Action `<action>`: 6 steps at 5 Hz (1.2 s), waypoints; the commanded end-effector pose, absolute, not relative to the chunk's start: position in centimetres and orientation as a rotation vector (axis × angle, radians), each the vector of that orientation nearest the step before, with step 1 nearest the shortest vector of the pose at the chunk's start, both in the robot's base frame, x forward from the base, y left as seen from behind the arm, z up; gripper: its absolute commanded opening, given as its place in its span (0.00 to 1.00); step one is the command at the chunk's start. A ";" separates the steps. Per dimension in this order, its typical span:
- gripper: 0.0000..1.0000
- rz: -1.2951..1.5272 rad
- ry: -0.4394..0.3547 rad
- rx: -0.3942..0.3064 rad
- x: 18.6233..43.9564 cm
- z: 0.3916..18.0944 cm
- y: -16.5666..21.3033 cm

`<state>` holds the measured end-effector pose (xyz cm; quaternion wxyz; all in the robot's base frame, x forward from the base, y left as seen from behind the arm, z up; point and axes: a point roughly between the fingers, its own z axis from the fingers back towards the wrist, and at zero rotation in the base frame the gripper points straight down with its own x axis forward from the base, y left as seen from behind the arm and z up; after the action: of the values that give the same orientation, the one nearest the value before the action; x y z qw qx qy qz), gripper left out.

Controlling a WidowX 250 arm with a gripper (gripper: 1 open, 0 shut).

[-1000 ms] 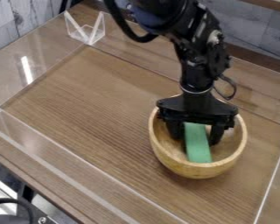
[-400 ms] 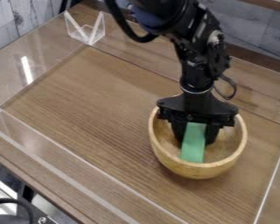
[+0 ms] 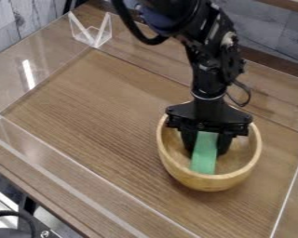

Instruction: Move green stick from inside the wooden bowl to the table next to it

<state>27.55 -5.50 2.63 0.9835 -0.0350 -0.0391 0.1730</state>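
The gripper is pointed straight down into the wooden bowl, jaws closed on the upper end of the green stick; the stick's long axis is run from the fingers toward the near rim, lower end still inside the bowl. Bare table is seen to the left of the bowl, so a lift clear of the rim is judged necessary before any sideways travel.

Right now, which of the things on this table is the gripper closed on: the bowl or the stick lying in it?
The green stick. The gripper is shut on its upper end inside the wooden bowl; the stick is bright green, flat and rectangular, the bowl round and tan.
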 end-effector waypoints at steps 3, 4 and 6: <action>0.00 0.368 -0.111 -0.083 28.4 4.2 -4.9; 0.00 0.371 -0.108 -0.083 28.4 4.3 -4.8; 0.00 0.378 -0.103 -0.085 28.5 4.5 -4.6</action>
<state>27.10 -4.70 2.72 0.9822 -0.0310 -0.0167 0.1846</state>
